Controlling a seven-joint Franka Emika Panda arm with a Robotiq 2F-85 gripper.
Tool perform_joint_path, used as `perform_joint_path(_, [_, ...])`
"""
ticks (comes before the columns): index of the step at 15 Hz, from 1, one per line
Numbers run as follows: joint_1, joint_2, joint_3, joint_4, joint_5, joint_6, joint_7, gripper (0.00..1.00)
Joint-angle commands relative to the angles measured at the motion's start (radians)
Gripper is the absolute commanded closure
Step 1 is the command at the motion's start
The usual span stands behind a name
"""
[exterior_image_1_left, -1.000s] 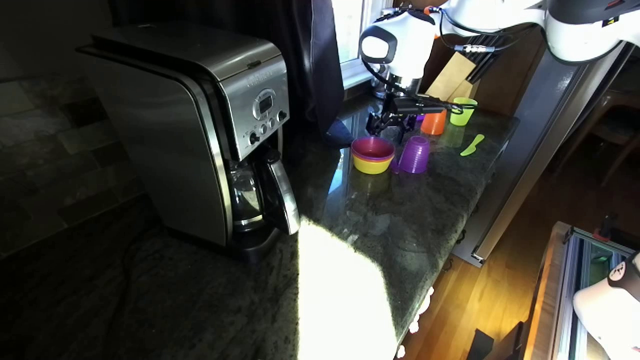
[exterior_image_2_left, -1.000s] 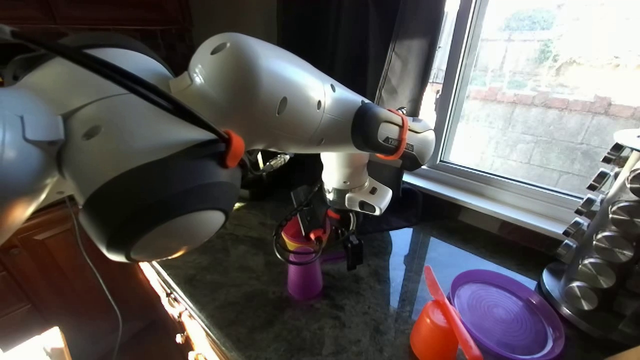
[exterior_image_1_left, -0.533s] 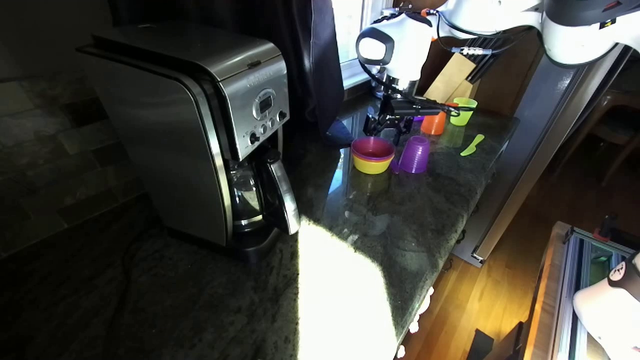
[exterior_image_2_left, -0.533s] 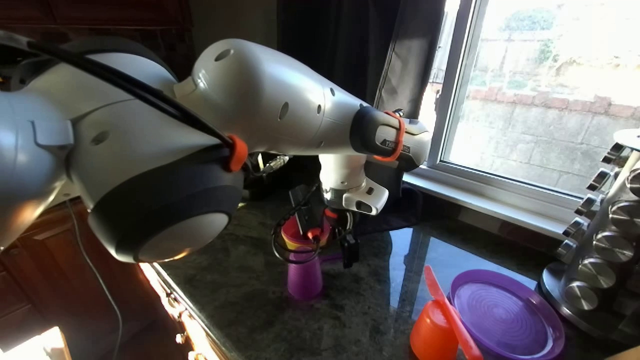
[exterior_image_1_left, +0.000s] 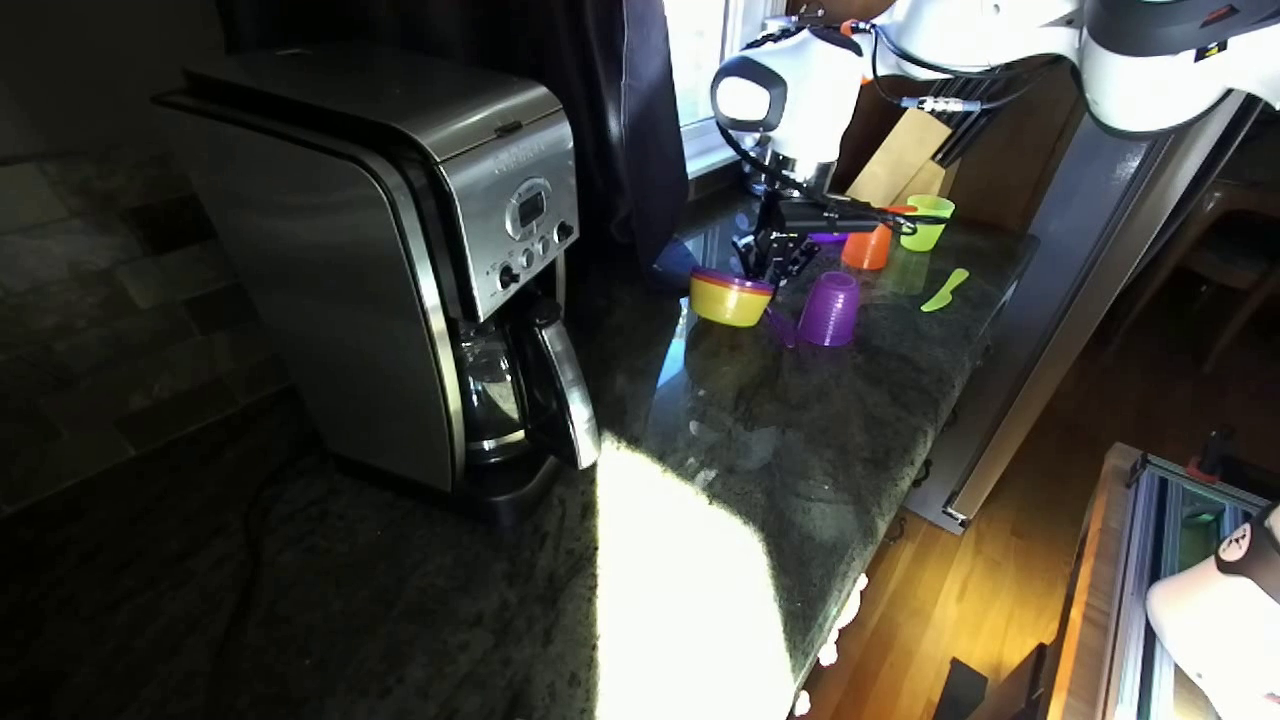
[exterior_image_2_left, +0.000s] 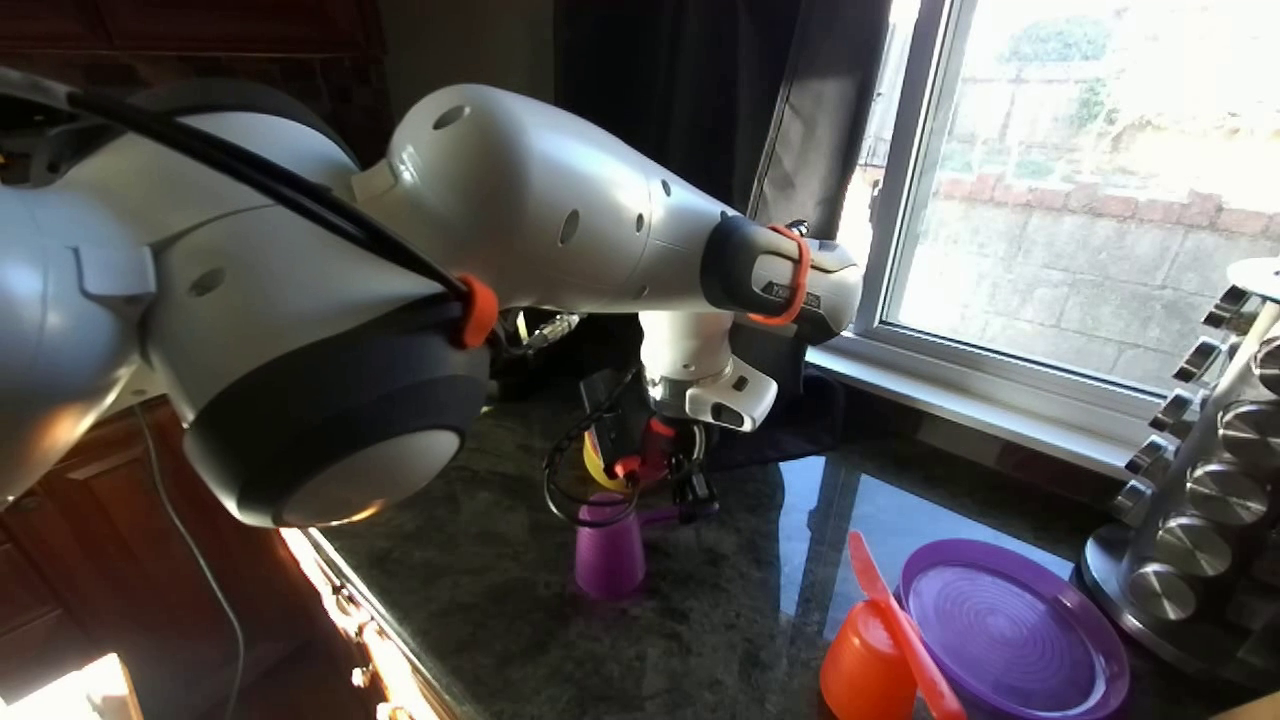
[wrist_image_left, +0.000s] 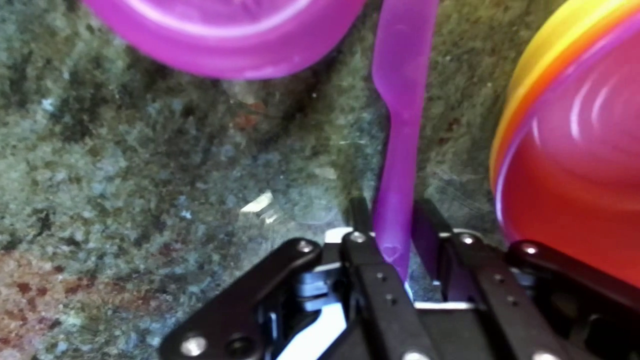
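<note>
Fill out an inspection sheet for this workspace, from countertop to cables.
Surface: glossy, mottled countertop with a bright light patch.
Handled things: purple plastic knife, between an upside-down purple cup and a tilted stack of nested bowls.
Clutter: upside-down orange cup with an orange knife resting on it, purple plate, green cup, green knife.
Gripper: straddles the purple knife's handle; clamped or not, cannot tell.
Cables: black cables run along the arm and loop beside the gripper.
Surroundings: coffee maker, window, knife block, spice rack.
</note>
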Motion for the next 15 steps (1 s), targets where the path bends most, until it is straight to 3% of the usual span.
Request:
perform_joint_path(1, [0.017, 0.027, -0.006, 0.041, 0.012, 0.039, -0.006, 0.99])
perform_joint_path(2, [0.019, 0.028, -0.008, 0.043, 0.012, 0.039, -0.006, 0.94])
perform_joint_path(15, [-0.015, -0.043, -0.018, 0.02, 0.015, 0.031, 0.001, 0.94])
